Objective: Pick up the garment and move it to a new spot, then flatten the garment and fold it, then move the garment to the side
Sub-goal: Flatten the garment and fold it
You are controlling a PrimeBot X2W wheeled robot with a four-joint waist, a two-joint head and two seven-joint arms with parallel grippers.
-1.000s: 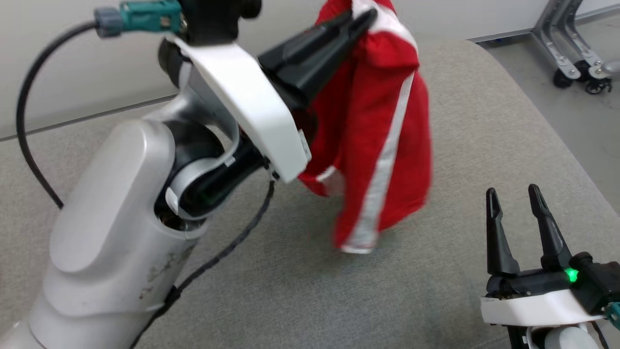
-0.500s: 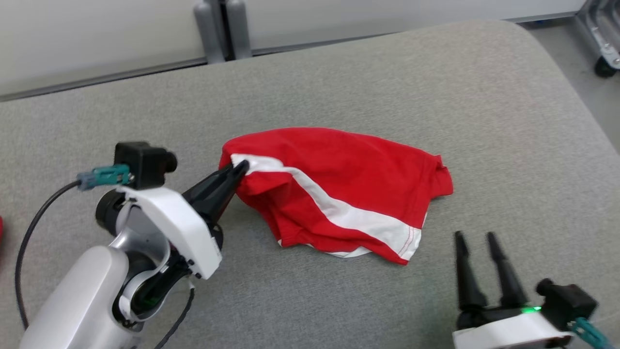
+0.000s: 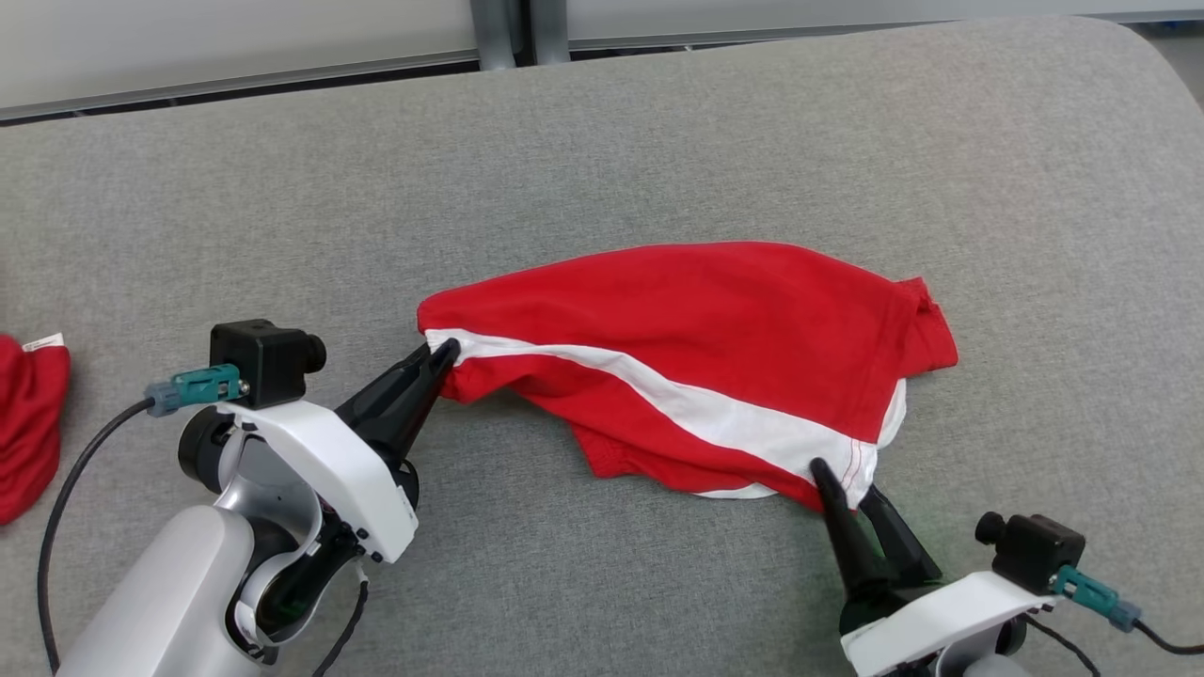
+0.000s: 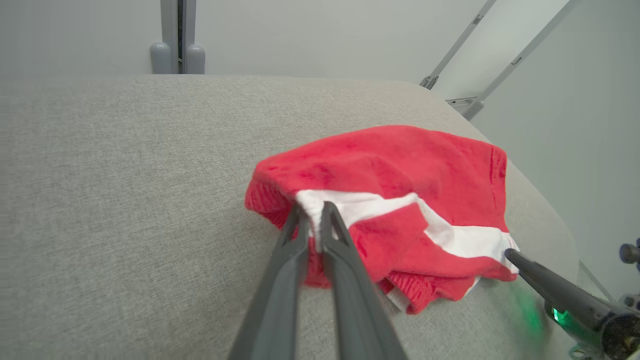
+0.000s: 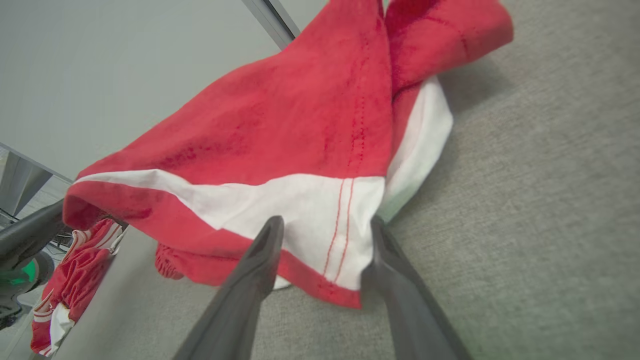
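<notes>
Your left gripper [image 3: 440,355] is pinched shut on the left end of the red garment [image 3: 715,320]. Your right gripper [image 3: 844,481] has its two fingers apart, with the near right corner of the garment between them.

Look at the big things first. The grey cushion [image 3: 658,141] is wide and flat, and the garment lies on it close to the middle. The garment is long from left to right. It runs from your left gripper across to your right gripper and leans a bit toward you on the right side. It is bunched and wrinkled, not flat yet.

A white stripe [image 3: 677,400] runs along the garment. It starts right at the tips of the left gripper and ends at the corner by the right gripper. So each gripper sits at one end of the stripe.

Now the small part. From the right wrist, the white corner [image 5: 345,235] sits in the gap, one finger on each side. I think you only need to close the right gripper there, since it is the one beside that corner. Then you can pull the two ends apart along the stripe to make the garment flat.

Far to the left lies another red cloth [image 3: 28,414]. Leave it.
</notes>
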